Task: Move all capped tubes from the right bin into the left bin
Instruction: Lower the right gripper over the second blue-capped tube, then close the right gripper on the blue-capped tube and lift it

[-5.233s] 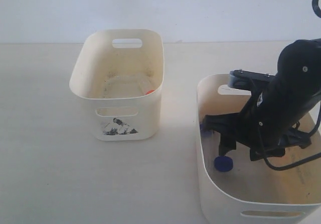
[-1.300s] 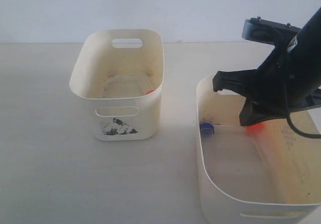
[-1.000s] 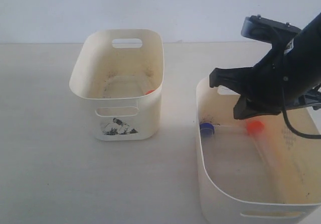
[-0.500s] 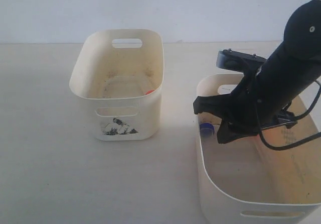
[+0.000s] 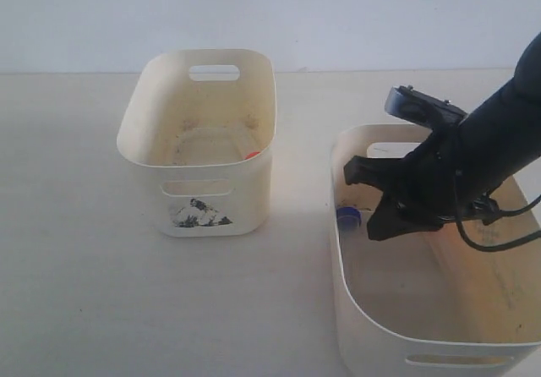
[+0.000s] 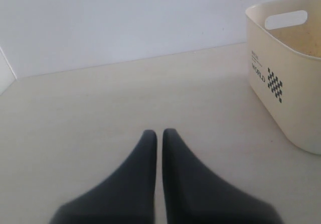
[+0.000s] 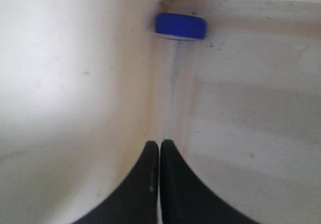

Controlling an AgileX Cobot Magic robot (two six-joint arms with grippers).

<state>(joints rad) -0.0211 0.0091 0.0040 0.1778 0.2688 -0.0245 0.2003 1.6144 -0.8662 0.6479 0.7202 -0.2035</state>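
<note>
Step in hand, as judged: acquire the clear plastic tube with a blue screw cap (image 7: 175,73) lying in the wide cream plastic bin on the right (image 5: 372,352). The right gripper (image 7: 159,143) is inside this bin with its two dark fingers pressed together and nothing between them, so the jaws must be spread before any further descent. The tube lies flat on the bin floor, tight along the junction of floor and side wall, with its blue cap (image 7: 180,25) at the far end from the fingertips. The body runs from the cap back toward the gripper. The fingertips sit near the uncapped end and roughly in line with the tube axis. Whether they touch it cannot be told. For a sound grasp, set the open jaws across the tube axis, just behind the cap. The wall leaves little room for the wall-side finger, so easing the tube away from the wall first may be necessary. Smooth clear plastic is likely to roll or slip, so close slowly. The narrow cream plastic bin with sticker remains on the left (image 5: 254,199) shows an orange cap (image 5: 252,154) inside. The left gripper (image 6: 156,132) is closed, empty, above bare table.
</note>
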